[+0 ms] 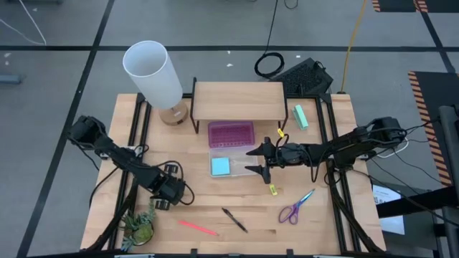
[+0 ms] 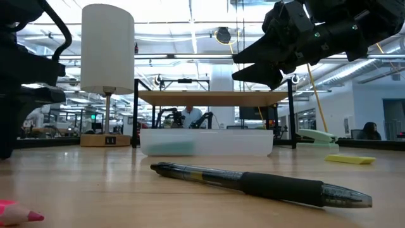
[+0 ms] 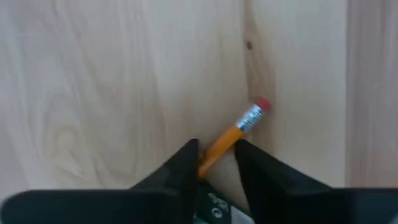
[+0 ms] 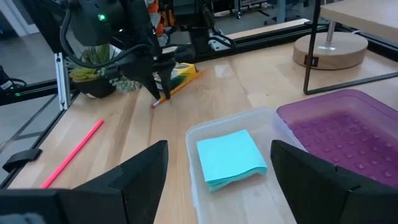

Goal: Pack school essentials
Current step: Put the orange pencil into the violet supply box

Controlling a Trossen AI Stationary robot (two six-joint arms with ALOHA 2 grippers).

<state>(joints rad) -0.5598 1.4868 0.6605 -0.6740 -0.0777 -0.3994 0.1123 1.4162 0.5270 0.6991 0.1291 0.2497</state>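
While the left claw (image 3: pixel 214 163) pinches a pencil (image 3: pixel 235 133) well left of the clear box (image 1: pixel 231 162), the right claw (image 1: pixel 262 160) hangs wide open, empty, just right of it. Note pad (image 1: pixel 220 166) inside; pen (image 1: pixel 234 220), scissors (image 1: pixel 297 207) on counter (image 1: pixel 323 229).

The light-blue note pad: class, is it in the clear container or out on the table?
In. The light-blue note pad lies flat inside the clear container, whose walls surround it, next to the purple tray.
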